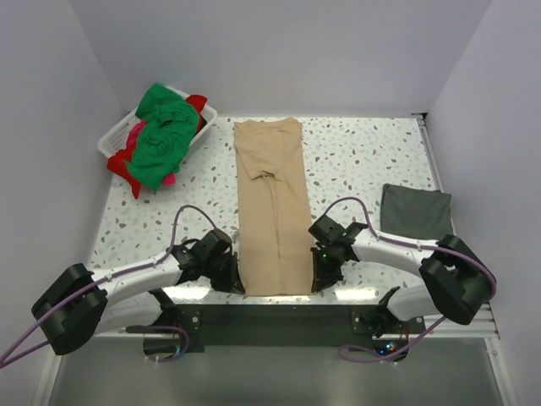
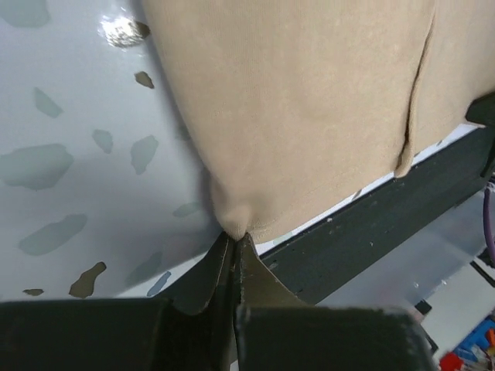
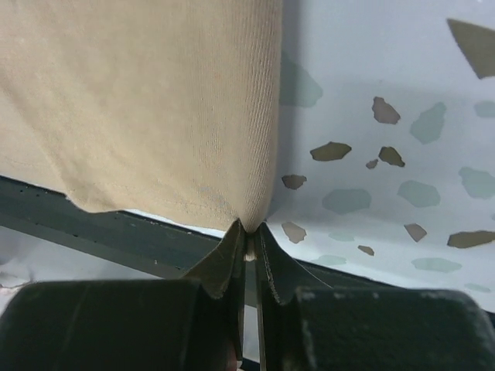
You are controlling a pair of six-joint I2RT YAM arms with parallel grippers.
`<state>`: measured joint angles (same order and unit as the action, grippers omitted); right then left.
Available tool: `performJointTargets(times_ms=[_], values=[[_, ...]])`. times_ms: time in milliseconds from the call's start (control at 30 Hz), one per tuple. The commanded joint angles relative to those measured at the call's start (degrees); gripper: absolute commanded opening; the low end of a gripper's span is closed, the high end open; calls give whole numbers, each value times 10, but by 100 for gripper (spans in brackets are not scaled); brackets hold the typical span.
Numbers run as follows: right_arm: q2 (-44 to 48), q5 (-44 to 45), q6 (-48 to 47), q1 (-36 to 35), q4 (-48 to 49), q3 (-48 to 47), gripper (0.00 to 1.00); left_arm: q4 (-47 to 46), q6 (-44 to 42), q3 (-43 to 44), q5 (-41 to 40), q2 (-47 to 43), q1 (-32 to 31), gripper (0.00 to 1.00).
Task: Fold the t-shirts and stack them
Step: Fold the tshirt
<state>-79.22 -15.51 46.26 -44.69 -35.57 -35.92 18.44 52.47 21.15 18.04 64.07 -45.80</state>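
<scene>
Tan trousers (image 1: 270, 207): long strip mid-table, near corners hidden in clamped tips. Left gripper (image 2: 234, 246) pinches its left corner, right gripper (image 3: 249, 236) the right. Grey shirt (image 1: 415, 211) folded to its right. Far-left basket (image 1: 112, 144) mostly buried under green shirt (image 1: 161, 135) & red shirt (image 1: 125, 166).

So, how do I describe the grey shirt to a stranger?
Look at the speckled table, at its right edge. The dark grey t-shirt lies there, a small folded rectangle; the tan trousers are a long strip in the middle.

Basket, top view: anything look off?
Yes. The white basket is overfull: the green shirt and red shirt hang over its near rim onto the table.
</scene>
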Motion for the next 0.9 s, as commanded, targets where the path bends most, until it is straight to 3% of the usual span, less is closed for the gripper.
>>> performJointTargets(times_ms=[0,167,467,700,867], values=[[28,28,2,-3,-52,-36,0,59,-20,27,-81,-24,-3,0],[71,59,9,-2,-116,-82,0,106,-10,74,-113,-63,-3,0],[58,131,-18,14,-158,-200,0,143,-20,168,-172,-46,2,0],[20,137,-64,72,-122,-244,0,86,-41,191,-179,-4,54,0],[-47,127,-98,111,-98,-293,0,32,-77,210,-160,36,124,0]])
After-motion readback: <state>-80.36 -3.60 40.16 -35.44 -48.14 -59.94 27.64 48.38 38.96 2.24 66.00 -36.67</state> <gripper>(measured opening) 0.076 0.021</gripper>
